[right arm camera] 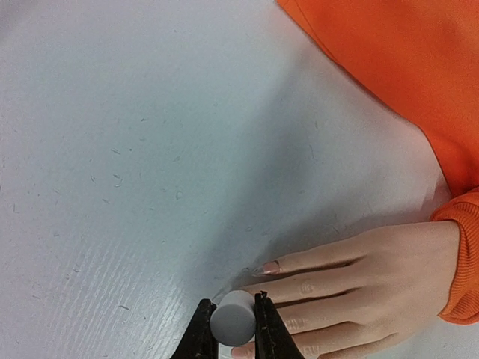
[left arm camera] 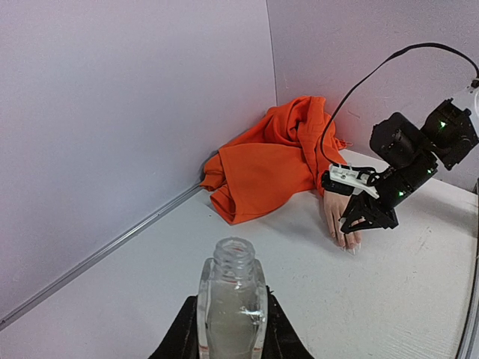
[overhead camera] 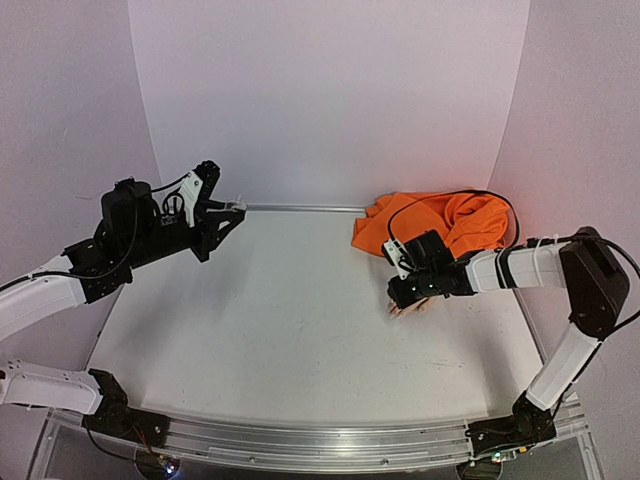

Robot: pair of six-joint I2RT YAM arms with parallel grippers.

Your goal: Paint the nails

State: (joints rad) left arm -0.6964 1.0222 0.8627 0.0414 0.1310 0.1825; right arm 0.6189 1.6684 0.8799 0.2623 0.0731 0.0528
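The pale mannequin hand [right arm camera: 359, 288] lies flat on the table with its fingers pointing left, its wrist in an orange sleeve [right arm camera: 389, 67]. One nail [right arm camera: 271, 267] shows on the top finger; the others are hidden behind the cap or too small to tell. My right gripper [right arm camera: 233, 320] is shut on a grey round cap [right arm camera: 233, 314], held right over the fingertips; any brush under it is hidden. It hovers at the hand [overhead camera: 408, 309] in the top view. My left gripper [left arm camera: 231, 333] is shut on a small clear open bottle [left arm camera: 231, 299], held upright and raised at the far left [overhead camera: 232, 208].
The orange fabric [overhead camera: 440, 225] is heaped in the back right corner against the wall. White walls enclose the table [overhead camera: 280, 300] at the back and sides. A metal rail [overhead camera: 300, 440] runs along the near edge. A black cable [left arm camera: 359, 82] loops over the right arm.
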